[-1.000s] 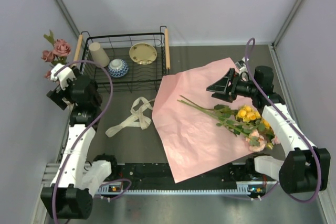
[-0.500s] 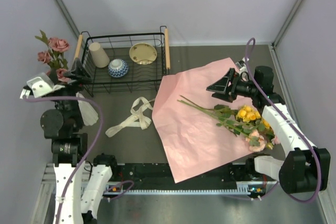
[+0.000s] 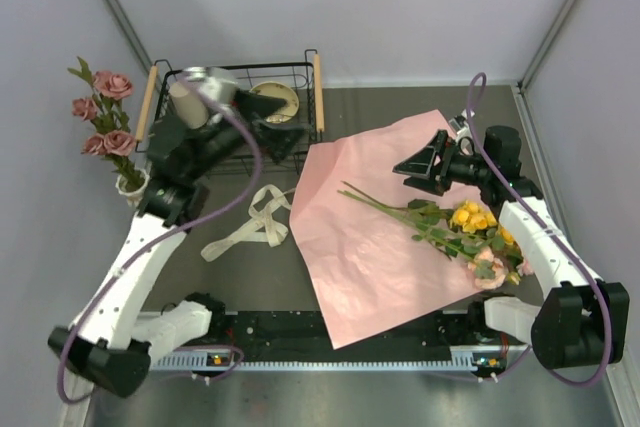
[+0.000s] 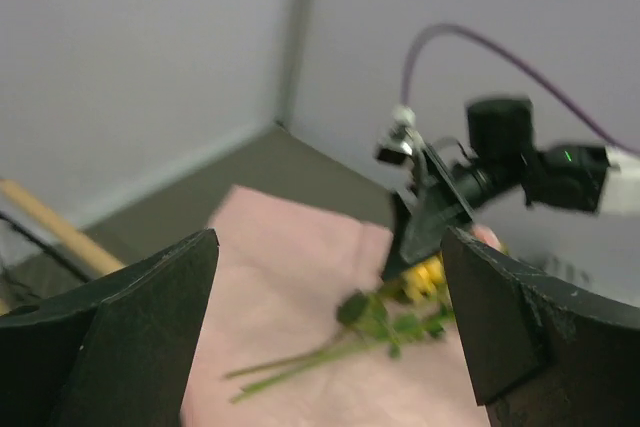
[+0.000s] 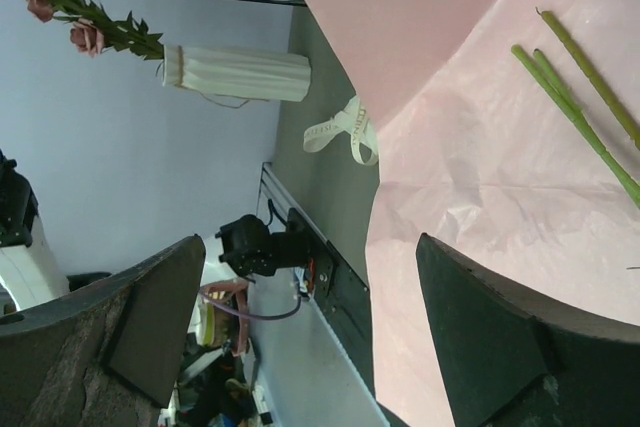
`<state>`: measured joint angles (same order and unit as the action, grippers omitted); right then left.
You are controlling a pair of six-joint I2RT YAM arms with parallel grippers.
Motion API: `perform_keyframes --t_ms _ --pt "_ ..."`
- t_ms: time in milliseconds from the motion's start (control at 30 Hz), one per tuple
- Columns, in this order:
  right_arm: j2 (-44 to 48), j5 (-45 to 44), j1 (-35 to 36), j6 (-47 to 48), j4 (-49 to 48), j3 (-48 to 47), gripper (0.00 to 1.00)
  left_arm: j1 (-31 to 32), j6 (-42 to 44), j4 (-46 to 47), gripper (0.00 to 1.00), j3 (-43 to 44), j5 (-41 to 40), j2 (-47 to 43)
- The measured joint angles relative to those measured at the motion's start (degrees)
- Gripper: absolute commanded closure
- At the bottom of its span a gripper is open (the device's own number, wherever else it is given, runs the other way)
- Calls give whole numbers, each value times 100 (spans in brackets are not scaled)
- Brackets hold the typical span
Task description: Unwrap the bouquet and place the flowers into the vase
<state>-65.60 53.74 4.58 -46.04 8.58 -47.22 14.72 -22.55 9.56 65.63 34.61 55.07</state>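
Several dusky pink roses (image 3: 105, 112) stand upright in the tall cream-white ribbed vase (image 3: 130, 185) at the far left of the dark grey table (image 3: 240, 272), close to the wall. Just right of it, I see my left arm reaching up over the black wire basket with wooden handles (image 3: 317, 82). The left gripper (image 3: 288, 133) hangs above the basket's near right corner with its fingers spread wide and nothing between them. A plain beige cup (image 3: 184, 102) and a round cream dish (image 3: 275, 99) show inside the basket. A loose cream ribbon (image 3: 255, 222) lies on the table in front of the basket, its right end touching the pink paper's edge. Next comes the pink wrapping paper (image 3: 370, 257), opened out flat. On its right half lie yellow and pink roses with long green stems (image 3: 470, 227), heads toward the right wall and stem ends toward the middle. The right gripper (image 3: 420, 167) hovers over the paper's far edge, just beyond the stems, jaws apart and empty.
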Motion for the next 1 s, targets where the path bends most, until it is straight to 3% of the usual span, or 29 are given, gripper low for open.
perform_keyframes --t_ms 100,167,400,500,667,800,933,1000 --pt "0 -31 0 -2 17 0 14 1386 597 -697 2 229 -57 675" --pt "0 -103 0 7 83 0 15 1971 841 -951 3 308 -87 1012" --pt "551 -1593 0 448 1123 -4 15 3101 1517 -1567 3 664 -1172 2065" --pt "874 -2588 2 411 1565 -13 15 3233 1421 -2090 11 1244 -1545 2846" --pt "1049 -3681 7 -195 1965 278 19 3193 1185 -2800 12 1810 -1945 3705" --pt "1086 -4061 173 -831 2142 831 30 3189 1126 -3077 12 1635 -2168 3637" --pt "1058 -4181 544 -1543 2164 1209 35 3189 1115 -2981 12 970 -2363 3062" --pt "1019 -4280 754 -1884 2072 1329 44 3189 1110 -2953 12 625 -2411 2706"
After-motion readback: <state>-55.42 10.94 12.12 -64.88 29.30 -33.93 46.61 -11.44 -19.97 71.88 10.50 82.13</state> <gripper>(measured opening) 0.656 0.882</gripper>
